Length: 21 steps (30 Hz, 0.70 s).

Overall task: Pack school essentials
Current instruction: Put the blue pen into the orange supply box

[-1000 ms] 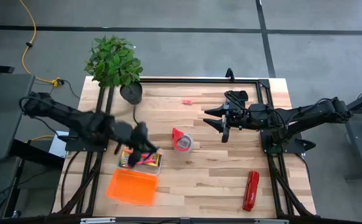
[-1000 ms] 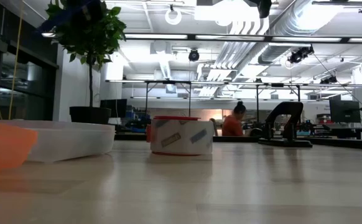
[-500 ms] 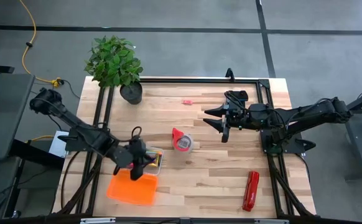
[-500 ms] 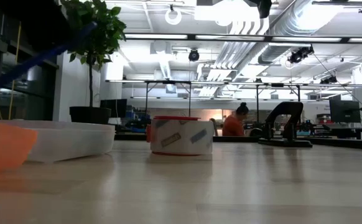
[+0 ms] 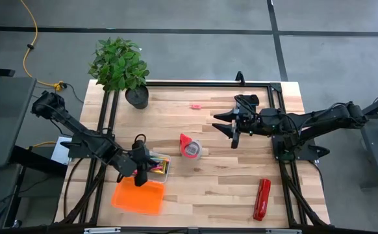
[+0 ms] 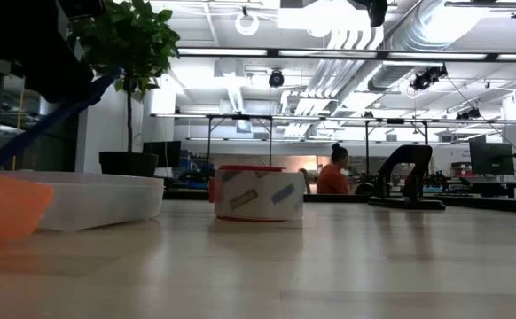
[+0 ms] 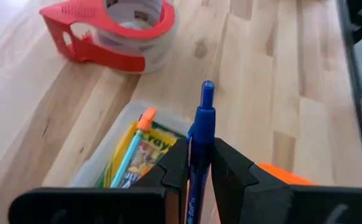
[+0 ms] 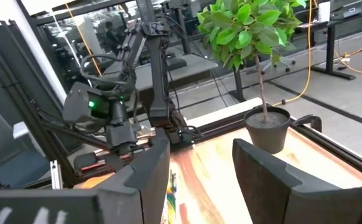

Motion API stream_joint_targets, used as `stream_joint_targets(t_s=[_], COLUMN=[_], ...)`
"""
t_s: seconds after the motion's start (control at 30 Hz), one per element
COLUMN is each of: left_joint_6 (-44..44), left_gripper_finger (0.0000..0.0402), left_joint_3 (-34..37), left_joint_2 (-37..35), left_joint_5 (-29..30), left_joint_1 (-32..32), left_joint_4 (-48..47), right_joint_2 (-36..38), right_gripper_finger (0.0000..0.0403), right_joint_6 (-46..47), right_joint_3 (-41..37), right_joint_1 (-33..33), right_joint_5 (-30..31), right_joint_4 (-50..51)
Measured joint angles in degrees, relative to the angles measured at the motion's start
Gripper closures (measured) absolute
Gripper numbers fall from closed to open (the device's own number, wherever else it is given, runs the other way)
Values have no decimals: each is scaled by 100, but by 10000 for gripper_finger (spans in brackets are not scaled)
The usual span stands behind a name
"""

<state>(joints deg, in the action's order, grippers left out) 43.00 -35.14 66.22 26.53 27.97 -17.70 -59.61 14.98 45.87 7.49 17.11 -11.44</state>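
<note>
My left gripper point(image 5: 140, 171) is shut on a blue pen point(image 7: 199, 146) over the clear box point(image 5: 155, 168). The box holds a yellow-green crayon box point(image 7: 142, 158), a teal pencil point(image 7: 130, 157) with an orange end, and pink-red markers point(image 5: 154, 167). In the low view the pen point(image 6: 50, 124) slants above the box point(image 6: 98, 199). A tiny pink piece point(image 5: 195, 106) lies on the table near its far edge. My right gripper point(image 5: 231, 128) hangs open and empty right of the table's middle; it also shows in the right wrist view point(image 8: 199, 180). My left gripper pinches the blue pen's barrel point(image 7: 199, 163) between its two fingers. The pen lies along the fingers, and its clip end point(image 7: 206, 90) sticks out ahead of them. It is lifted clear and slanted above the clear box.
An orange lid point(image 5: 137, 195) lies next to the box on its near side. A red tape roll point(image 5: 190, 146) stands at the table's middle, a long red stapler point(image 5: 262, 198) lies near right, and a potted plant point(image 5: 119, 65) stands at the far left corner.
My left gripper has gone toward the table's near edge and down with the blue pen, from beside the box's far side to over the box. In the low view the pen has come lower and now slants above the box.
</note>
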Motion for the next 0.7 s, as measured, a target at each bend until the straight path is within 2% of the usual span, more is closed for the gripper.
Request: stream_joint_targets(t_s=[0.37,0.7], left_joint_6=[-210,-643], left_gripper_finger=[365,364], left_joint_3=[0,0], left_joint_2=[55,52], left_joint_5=[3,274], left_joint_1=[21,15], left_joint_4=[-227,-250], right_joint_2=[1,2], right_gripper_finger=[236,236], right_joint_6=[17,17], right_joint_3=[0,0], right_joint_1=[-2,-1], right_joint_5=[95,99], right_joint_4=[0,-3])
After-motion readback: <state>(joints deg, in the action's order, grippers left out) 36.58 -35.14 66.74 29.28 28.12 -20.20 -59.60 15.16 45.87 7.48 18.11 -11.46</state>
